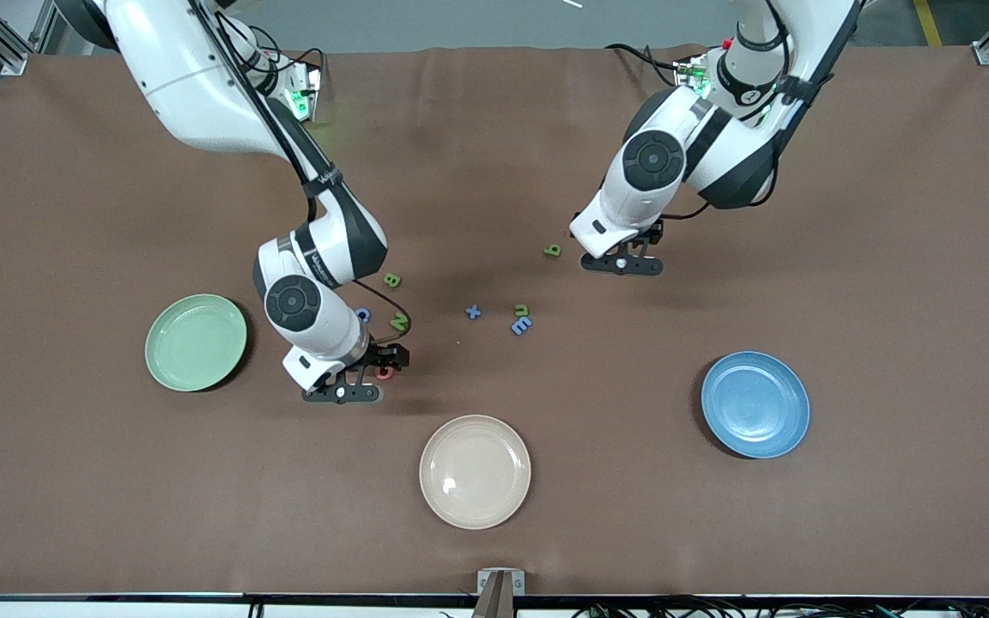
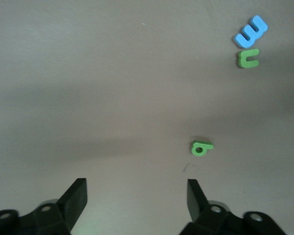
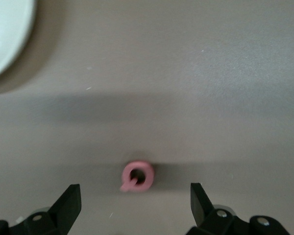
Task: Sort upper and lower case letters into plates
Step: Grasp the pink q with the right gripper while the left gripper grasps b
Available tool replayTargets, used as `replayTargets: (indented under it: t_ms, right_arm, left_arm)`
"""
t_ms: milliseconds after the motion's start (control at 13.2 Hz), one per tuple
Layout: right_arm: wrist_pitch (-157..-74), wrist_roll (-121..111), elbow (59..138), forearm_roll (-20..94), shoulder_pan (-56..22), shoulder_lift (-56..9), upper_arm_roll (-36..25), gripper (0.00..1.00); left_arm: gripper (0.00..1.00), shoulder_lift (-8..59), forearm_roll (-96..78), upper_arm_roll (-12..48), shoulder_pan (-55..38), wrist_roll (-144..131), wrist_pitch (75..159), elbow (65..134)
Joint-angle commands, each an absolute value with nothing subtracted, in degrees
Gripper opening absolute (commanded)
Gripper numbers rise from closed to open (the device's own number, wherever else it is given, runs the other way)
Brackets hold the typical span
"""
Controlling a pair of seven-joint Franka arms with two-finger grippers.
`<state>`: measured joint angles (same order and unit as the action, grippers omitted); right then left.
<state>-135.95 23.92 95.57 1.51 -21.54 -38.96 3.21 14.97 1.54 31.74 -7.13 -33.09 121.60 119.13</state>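
Eight toy letters counted, all loose on the brown worktop (image 1: 803, 215), none on a plate so far. Bunched toward the right arm's end: green B (image 1: 391, 279), blue G (image 1: 363, 315), green N (image 1: 398, 323), plus pink Q (image 1: 384, 372) nearest the camera of that lot. Around the middle: blue x (image 1: 473, 312), then green n (image 1: 522, 310) just beside blue m (image 1: 521, 325). A bit farther off, green b (image 1: 553, 251).

Right gripper (image 1: 344, 396) low over the worktop, fingers spread wide, holding nothing, pink Q just ahead of the gap. Left gripper (image 1: 623, 264) also spread apart and empty, hanging just beside green b.

Mint green plate (image 1: 196, 342) at the right arm's end, blue plate (image 1: 755, 404) toward the left arm's, cream plate (image 1: 475, 471) between them, nearest the camera.
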Motion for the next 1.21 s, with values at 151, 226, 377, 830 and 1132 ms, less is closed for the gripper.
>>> replayTargets:
  t_ms: [151,226,377,830,1132]
  right_arm:
    - [-137.6,24.3,95.4,1.2,-21.6,-40.8,3.3,0.95]
    - [-138.8,24.3,95.4,1.2,-21.6,-41.5,3.3,0.94]
    - [-139.1,24.3,95.4,1.2,-22.0,-41.9,3.3,0.86]
    - [-139.0,24.3,95.4,1.2,-22.9,-42.5,3.3,0.58]
    - [-139.0,24.3,95.4,1.1,-22.9,-42.7,3.3,0.32]
  left_arm:
    - [0.81,21.3,4.3,31.6,-10.8,-40.9,126.6,119.0]
    - [0.81,22.3,5.5,31.6,-11.2,-43.0,127.5,118.9]
    - [0.78,23.5,6.2,31.6,-13.8,-47.3,129.5,119.0]
    - [0.68,25.8,8.1,31.6,-16.0,-50.2,136.0,120.8]
    - [0.65,28.5,12.6,31.5,-16.3,-52.5,138.3,120.8]
